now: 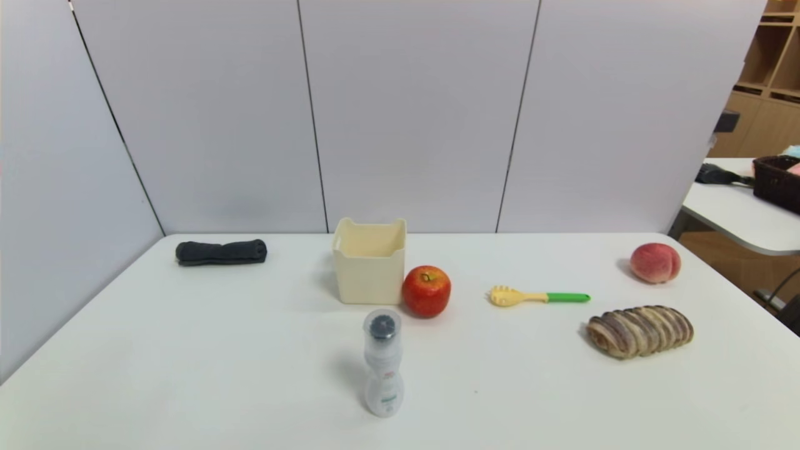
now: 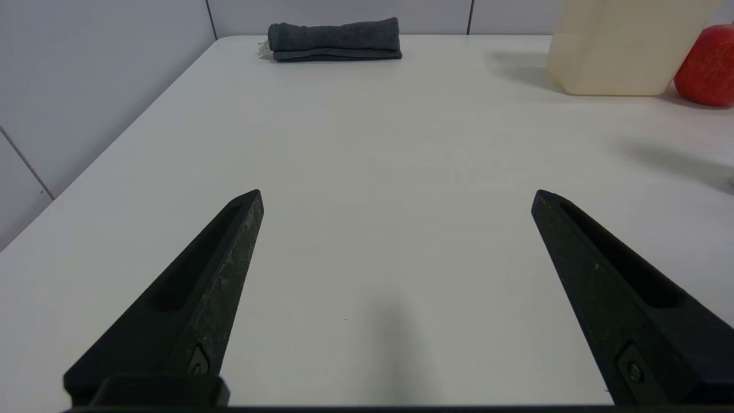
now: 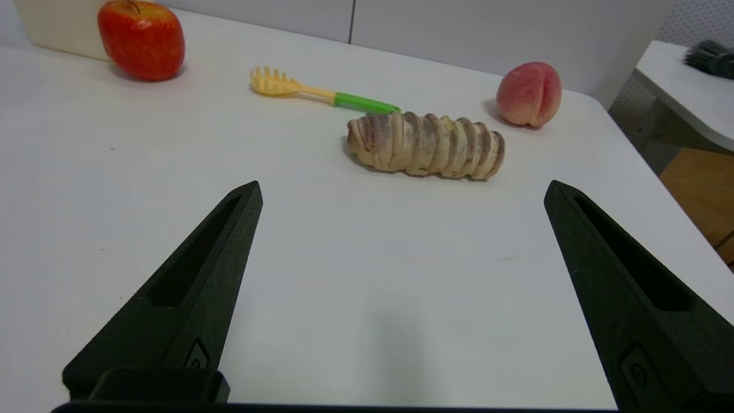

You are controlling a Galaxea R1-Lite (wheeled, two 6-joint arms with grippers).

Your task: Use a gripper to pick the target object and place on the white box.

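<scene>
1. Your left end effector shows only in the left wrist view: two black tapered fingers spread wide, released, holding nothing, hovering low over the near left part of the white tabletop.
2. Far left on the tabletop you see a dark grey rolled cloth near the back edge; the left wrist view shows it too, with a small white tag at one end.
3. The cream-white square plastic box with notched rim stands at centre back. The head view looks partly into it, and the visible inside shows nothing; the left wrist view catches only its outer wall. The small olive-brown target object is not visible in any view, so you cannot tell where it is.
4. A red apple sits touching or just beside the box on its right.
5. In front of the box stands a clear plastic bottle with a dark cap, seen only from the head.
6. Right of the apple lies a yellow pasta fork with a green handle.
7. A striped brown bread loaf lies nearer you, a pink peach behind it.
8. Your right end effector appears only in its wrist view, fingers wide apart, empty, facing the loaf.
</scene>
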